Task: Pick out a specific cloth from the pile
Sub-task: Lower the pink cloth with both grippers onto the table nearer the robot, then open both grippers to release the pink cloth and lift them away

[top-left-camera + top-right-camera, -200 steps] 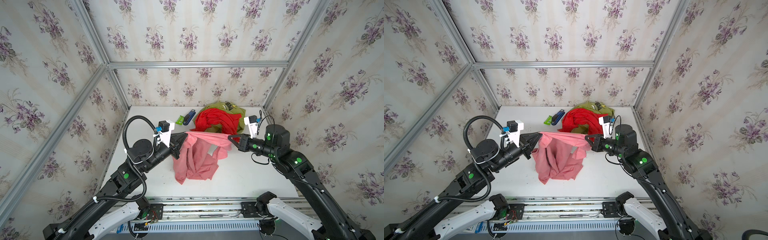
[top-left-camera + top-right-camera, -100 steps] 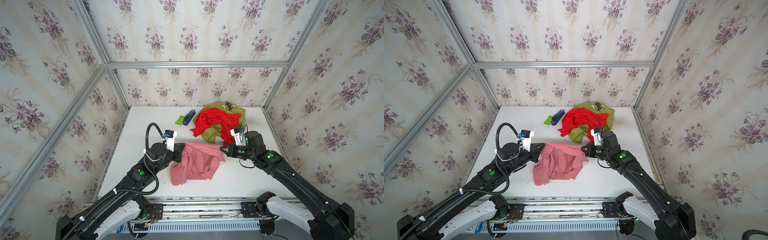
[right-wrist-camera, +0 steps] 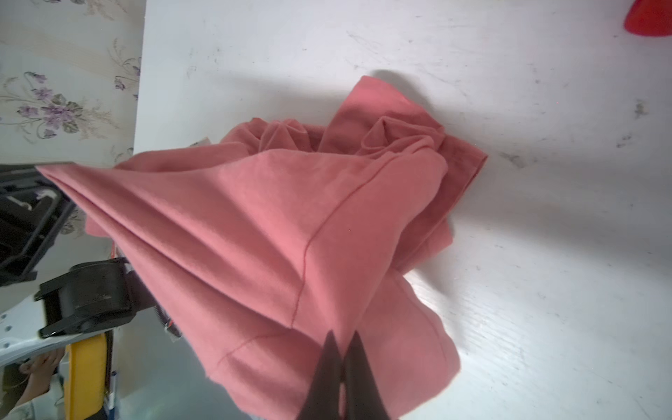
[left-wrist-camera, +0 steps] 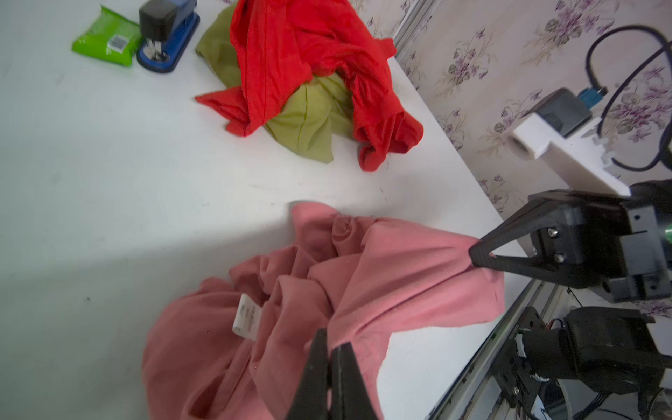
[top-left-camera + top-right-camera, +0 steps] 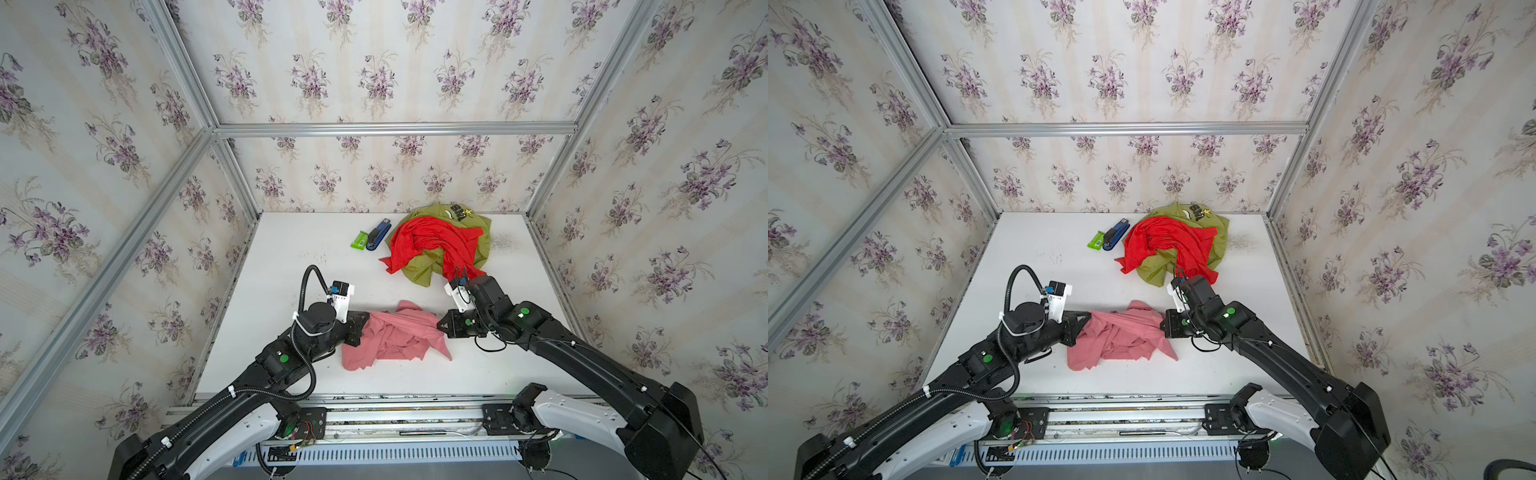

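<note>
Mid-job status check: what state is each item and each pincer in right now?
Salmon-pink fabric cloth: crumpled on the white table, pinched at both ends.
Left pincer: shut on the cloth.
Right pincer: shut on the cloth.
Bright red fabric cloth: draped over the olive one.
Olive-green printed cloth: bunched underneath, untouched.
Blue stapler: closed, lying flat.
Green plastic packet: flat beside the stapler.

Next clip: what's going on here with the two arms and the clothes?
The left gripper and right gripper are each shut on an end of the pink cloth. It lies bunched near the front of the table, apart from the pile of red and olive garments at the back. A stapler and a green packet sit beside the pile.
</note>
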You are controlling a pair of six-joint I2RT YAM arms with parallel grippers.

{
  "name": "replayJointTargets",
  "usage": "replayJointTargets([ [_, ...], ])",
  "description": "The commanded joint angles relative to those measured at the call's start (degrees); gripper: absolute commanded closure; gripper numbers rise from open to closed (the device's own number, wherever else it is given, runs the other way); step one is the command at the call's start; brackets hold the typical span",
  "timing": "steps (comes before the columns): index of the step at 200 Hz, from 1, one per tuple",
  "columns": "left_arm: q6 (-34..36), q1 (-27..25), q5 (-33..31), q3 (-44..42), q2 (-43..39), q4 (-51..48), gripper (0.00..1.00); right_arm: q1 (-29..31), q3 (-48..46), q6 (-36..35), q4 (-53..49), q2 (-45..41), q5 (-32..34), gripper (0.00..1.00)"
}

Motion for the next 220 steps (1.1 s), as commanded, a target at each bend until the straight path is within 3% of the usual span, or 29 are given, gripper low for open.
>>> replayJointTargets([
  [1, -5.54, -0.3, -8.01, -3.16, -1.49, -0.19, 0.96, 0.07, -3.46, 0.19, -7.44, -0.82, 9.19, 1.0],
  [28, -9.3, -0.31, -8.55, -6.94, -1.21, -0.45, 0.92, 0.13, -7.14, 0.94, -2.84, 0.34, 10.7, 1.0],
  [32, -9.6, -0.31, -8.67, -7.31, -1.14, -0.41, 0.88, 0.09, -7.69, 0.99, -2.1, 0.54, 10.56, 0.95],
  [44, -9.68, -0.31, -8.98, -8.0, -0.99, -0.45, 0.7, 0.14, -8.8, 1.3, 0.27, 0.99, 10.0, 0.81],
  [55, -8.91, -0.31, -9.2, -7.85, -1.69, -0.52, 0.47, 0.12, -8.94, 1.1, 1.43, 0.57, 9.23, 0.66],
  [67, -7.62, -0.31, -9.62, -7.11, -3.58, -0.67, 0.16, 0.14, -8.82, 0.84, 2.07, -1.26, 9.48, 0.52],
  [77, -5.89, -0.32, -10.2, -6.11, -5.9, -1.46, 0.01, 0.11, -8.98, -0.05, 2.73, -3.72, 10.67, 0.41],
  [100, -0.17, -0.25, -13.14, -4.4, -11.44, -2.53, 0.0, -0.48, -9.11, -2.8, 4.11, -10.2, 15.38, 0.01],
  [119, 3.2, 0.4, -18.34, -2.86, -13.9, -2.87, 0.0, -2.26, -9.56, -8.62, 7.82, -14.45, 19.96, 0.0],
  [134, 5.63, 1.4, -24.38, -1.68, -12.96, -3.29, 0.0, -2.83, -11.64, -15.32, 13.89, -16.46, 27.41, 0.0],
  [152, 9.35, 5.11, -31.75, 0.12, -7.8, -2.25, 0.0, -2.84, -17.36, -27.22, 27.43, -16.94, 35.0, 0.01],
  [160, 12.13, 7.81, -33.7, -0.19, -4.76, 0.88, 0.0, -2.84, -21.88, -34.38, 37.88, -16.06, 38.11, 0.01],
  [176, 20.68, 15.15, -30.98, -1.17, 2.83, 8.39, 0.0, -4.93, -30.82, -46.37, 62.35, -10.38, 43.23, 0.0],
  [191, 25.33, 20.67, -31.36, -0.58, 11.5, 13.87, 0.0, -12.54, -32.62, -44.4, 75.58, -0.29, 39.77, 0.01],
  [220, 28.77, 32.92, -19.06, -2.51, 21.69, 27.88, 0.0, -20.71, -36.03, -43.49, 101.79, 15.37, 33.63, 0.01],
])
